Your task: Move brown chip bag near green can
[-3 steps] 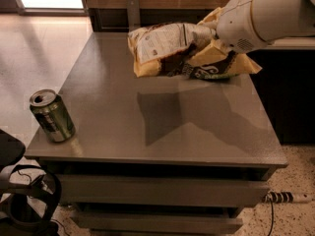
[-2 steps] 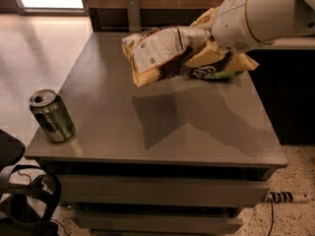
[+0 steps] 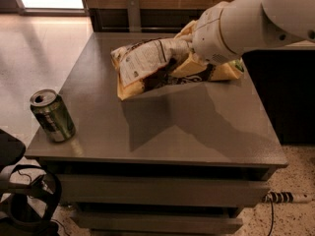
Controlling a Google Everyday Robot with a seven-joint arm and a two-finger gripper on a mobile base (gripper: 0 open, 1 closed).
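Brown chip bag [image 3: 147, 65], one, aloft, clamped in claw [image 3: 187, 50] over table [image 3: 197, 132]; one green can [image 3: 53, 116] well apart

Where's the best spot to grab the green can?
Probably around its middle, jaws coming sideways from over the table: the green can stands upright and round near the left front corner. The gripper holds the brown chip bag farther back.

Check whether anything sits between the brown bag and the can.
Nothing visible does. The gripper meets the bag near its middle, over the far side of the table. The can stands at the near left corner, and only bare table lies between them.
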